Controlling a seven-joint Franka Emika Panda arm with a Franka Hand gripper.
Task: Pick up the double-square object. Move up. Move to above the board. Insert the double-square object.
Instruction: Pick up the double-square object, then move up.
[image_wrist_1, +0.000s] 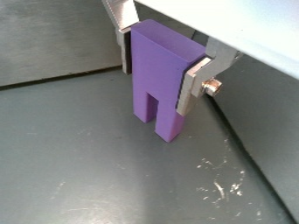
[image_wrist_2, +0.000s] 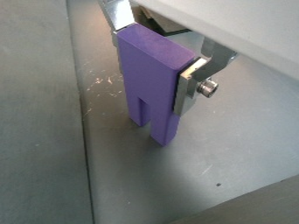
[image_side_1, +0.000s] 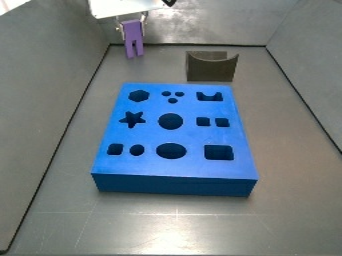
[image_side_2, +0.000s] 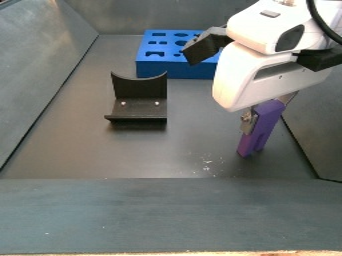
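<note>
1. When I checked both wrist views, the gripper (image_wrist_1: 158, 63) had its two silver fingers (image_wrist_1: 197, 83) pressed flat against opposite faces of the double-square object (image_wrist_1: 162, 79), so the claw was closed only as far as the block's width and had the block in its hold.
2. The block stood upright, notch downward, with two short legs at its lower end; in a wrist view (image_wrist_2: 149, 87) the legs were at or just above the grey tray floor (image_wrist_2: 222, 166). I could not tell whether they touched it.
3. In a side view the gripper (image_side_1: 132, 24) and the purple block (image_side_1: 134, 38) sat at the far end of the tray, beyond the board (image_side_1: 174, 175) and well apart from it.
4. In that same view a dark olive-grey open holder (image_side_1: 210, 66) stood on the floor near the board's far edge, to one side of the purple block and not touching it.
5. In a side view from the opposite end, I saw the white arm housing (image_side_2: 267, 60) directly over the purple block (image_side_2: 259, 132), the dark open holder standing apart from it, and the board (image_side_2: 174, 48) at the back of the tray.
6. I noted faint white scratch marks on the floor (image_wrist_1: 222, 184) near the block's foot.
</note>
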